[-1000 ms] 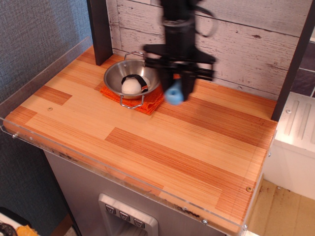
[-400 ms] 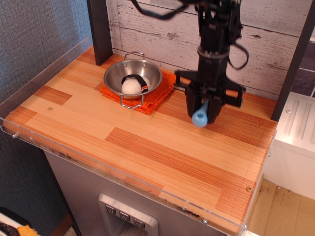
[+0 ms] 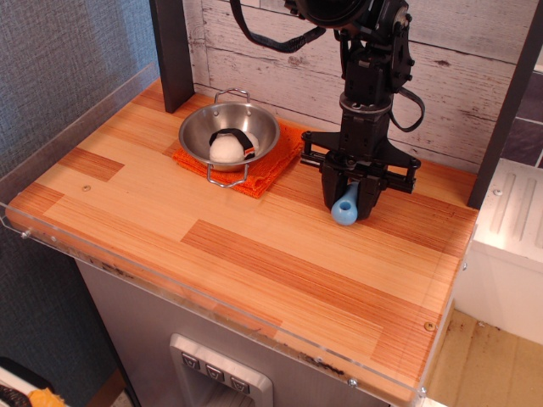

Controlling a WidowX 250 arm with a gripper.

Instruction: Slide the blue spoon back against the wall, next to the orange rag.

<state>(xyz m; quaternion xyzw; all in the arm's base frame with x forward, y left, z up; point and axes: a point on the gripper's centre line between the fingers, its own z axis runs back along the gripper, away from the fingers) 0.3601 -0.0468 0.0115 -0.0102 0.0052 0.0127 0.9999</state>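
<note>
Right of the orange rag (image 3: 254, 172), the gripper (image 3: 351, 202) stands low over the table (image 3: 254, 254), jaws closed on the blue spoon (image 3: 345, 206). Its handle end appears to touch the boards, short of the wall (image 3: 458, 93), presumably for sliding back.

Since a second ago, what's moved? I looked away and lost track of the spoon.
The gripper, shut on the blue spoon, carried it right, away from the orange rag, and lowered it toward the table. The steel bowl and rag stayed put.
</note>
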